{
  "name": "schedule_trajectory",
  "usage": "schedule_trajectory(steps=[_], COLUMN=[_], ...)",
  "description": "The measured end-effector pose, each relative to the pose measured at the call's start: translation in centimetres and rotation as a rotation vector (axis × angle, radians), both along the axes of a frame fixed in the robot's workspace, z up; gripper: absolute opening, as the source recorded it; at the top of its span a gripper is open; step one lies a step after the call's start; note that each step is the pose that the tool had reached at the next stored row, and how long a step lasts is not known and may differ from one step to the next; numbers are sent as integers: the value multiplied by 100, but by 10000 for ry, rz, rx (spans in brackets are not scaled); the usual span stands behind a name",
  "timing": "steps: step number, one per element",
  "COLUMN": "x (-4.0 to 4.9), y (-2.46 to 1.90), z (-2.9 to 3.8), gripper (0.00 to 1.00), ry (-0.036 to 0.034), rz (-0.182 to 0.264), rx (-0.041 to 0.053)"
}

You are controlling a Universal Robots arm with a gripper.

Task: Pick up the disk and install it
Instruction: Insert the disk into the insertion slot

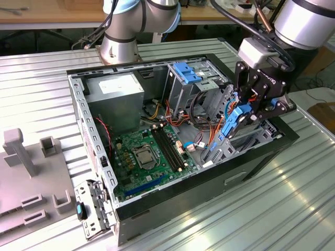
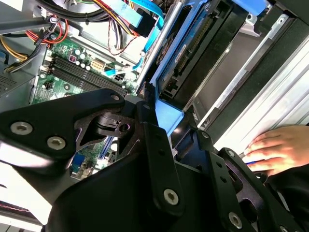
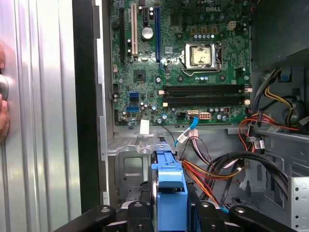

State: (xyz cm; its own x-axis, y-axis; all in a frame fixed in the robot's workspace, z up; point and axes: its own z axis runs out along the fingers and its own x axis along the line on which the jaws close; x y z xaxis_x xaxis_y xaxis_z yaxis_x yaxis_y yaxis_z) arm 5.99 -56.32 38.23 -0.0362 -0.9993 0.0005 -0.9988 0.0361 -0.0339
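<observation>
The disk (image 1: 231, 124), a flat drive edged by a bright blue carrier rail, hangs tilted on edge over the open computer case (image 1: 157, 201), at its corner on the exterior view's right. My gripper (image 1: 243, 111) is shut on it from above. In the first wrist view the blue carrier (image 3: 169, 186) sits between my black fingers (image 3: 205, 217), above a bare metal bay (image 3: 126, 166). In the second wrist view the disk (image 2: 195, 60) slants down beside the case wall, its blue end (image 2: 168, 118) at my fingers (image 2: 150, 126).
A grey power-supply box (image 1: 115, 98), the green motherboard (image 1: 146, 157) and a drive cage with a blue bracket (image 1: 186, 71) fill the case, with cable bundles (image 1: 201, 117) close by the disk. A person's hand (image 2: 277, 147) rests on the ribbed table. Grey fixtures (image 1: 23, 154) stand at the exterior view's left.
</observation>
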Motion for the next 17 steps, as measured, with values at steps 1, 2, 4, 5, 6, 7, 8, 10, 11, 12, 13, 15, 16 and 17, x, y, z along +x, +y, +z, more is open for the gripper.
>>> schedule_trajectory(steps=[1, 2, 4, 5, 6, 7, 8, 10, 11, 12, 13, 15, 16, 17], x=[0, 0, 0, 0, 0, 0, 0, 0, 0, 0, 0, 0, 0, 0], y=[0, 0, 0, 0, 0, 0, 0, 0, 0, 0, 0, 0, 0, 0], z=[-5, -9, -17, -20, -24, -28, -31, -39, -46, -54, -62, -77, -83, -89], gripper=[37, 37, 37, 37, 37, 37, 37, 37, 37, 37, 37, 37, 37, 37], ry=[0, 0, 0, 0, 0, 0, 0, 0, 0, 0, 0, 1, 0, 0], rz=[0, 0, 0, 0, 0, 0, 0, 0, 0, 0, 0, 0, 0, 0], rx=[0, 0, 1, 0, 0, 1, 0, 0, 0, 1, 1, 0, 0, 0])
